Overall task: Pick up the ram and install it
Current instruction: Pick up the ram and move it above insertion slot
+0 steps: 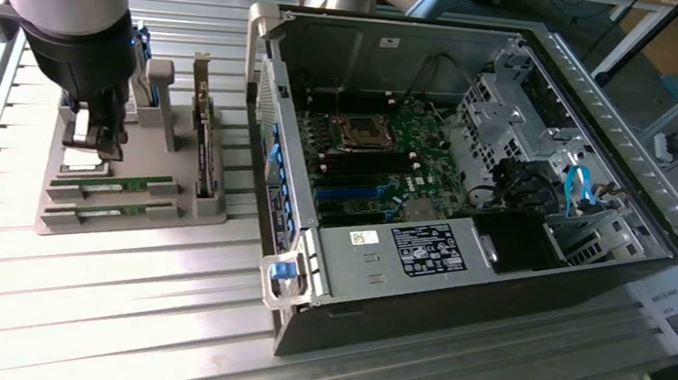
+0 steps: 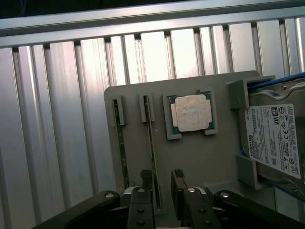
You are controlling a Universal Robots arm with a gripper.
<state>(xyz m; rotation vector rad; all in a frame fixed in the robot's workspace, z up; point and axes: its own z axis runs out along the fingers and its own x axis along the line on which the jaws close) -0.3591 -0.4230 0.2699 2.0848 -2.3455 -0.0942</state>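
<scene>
Exterior view: gripper is hovering over the grey fixture tray at the exterior view's left, beside the open computer case. Wrist view: fingers are standing part open and gripping nothing. The ram is sitting on edge in its tray slot, one end lying in the gap between the fingers. Second stick is sitting in the neighbouring slot. Processor chip and hard drive are lying further along the tray
</scene>
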